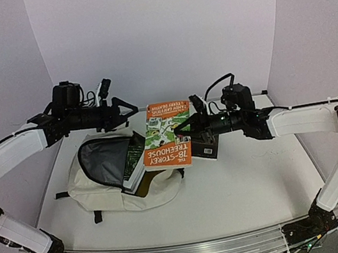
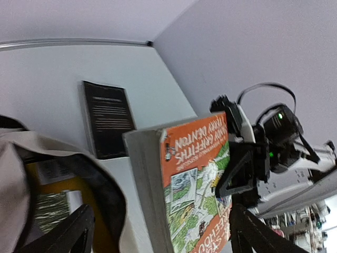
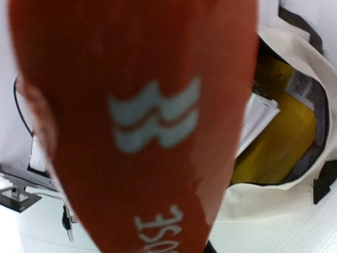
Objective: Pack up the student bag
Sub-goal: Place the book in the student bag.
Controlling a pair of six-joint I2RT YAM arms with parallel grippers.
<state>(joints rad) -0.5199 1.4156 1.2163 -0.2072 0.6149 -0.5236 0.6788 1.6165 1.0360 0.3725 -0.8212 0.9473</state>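
The student bag [image 1: 105,192], cream with a grey lining, lies open on the table's left half. It also shows in the left wrist view [image 2: 18,174] and the right wrist view [image 3: 295,211]. Books lie inside it, among them a yellow one [image 3: 279,147]. My right gripper [image 1: 183,126] is shut on an orange and green Treehouse book [image 1: 167,136] and holds it tilted just right of the bag's opening. Its orange spine [image 3: 137,121] fills the right wrist view and hides the fingers. My left gripper [image 1: 130,110] is open and empty above the bag's far rim; the book [image 2: 195,184] stands beyond its spread fingers [image 2: 73,232].
A black book [image 1: 208,148] lies flat on the table under the right gripper, and also shows in the left wrist view [image 2: 108,118]. Purple walls close the back and both sides. The bag's black straps [image 1: 96,215] trail toward the near edge.
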